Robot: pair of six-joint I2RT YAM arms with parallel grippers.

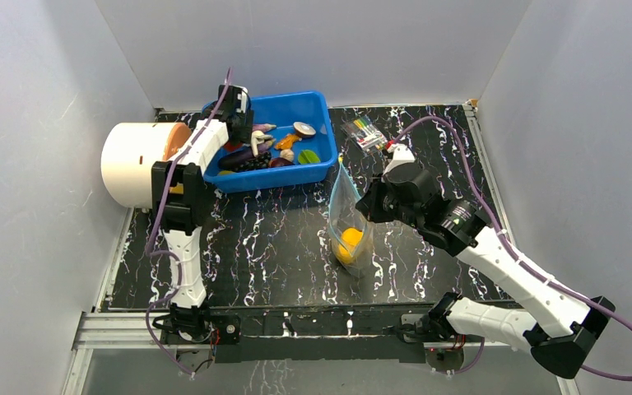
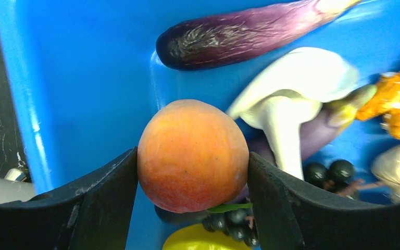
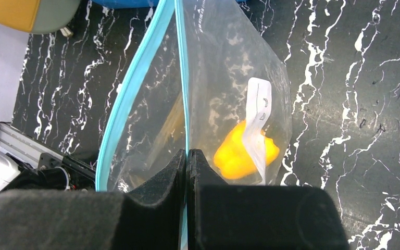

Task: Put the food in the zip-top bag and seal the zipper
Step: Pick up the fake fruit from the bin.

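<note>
Zip-top bag (image 3: 229, 62): clear, teal-edged, yellow food (image 3: 230, 156) inside.

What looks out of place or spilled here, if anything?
Nothing is spilled or broken. The zip-top bag only looks askew because the right pincer pinches one lip of its mouth, holding it upright and gaping, one yellow food inside. The left pincer grips an orange fruit in the blue bin.
</note>
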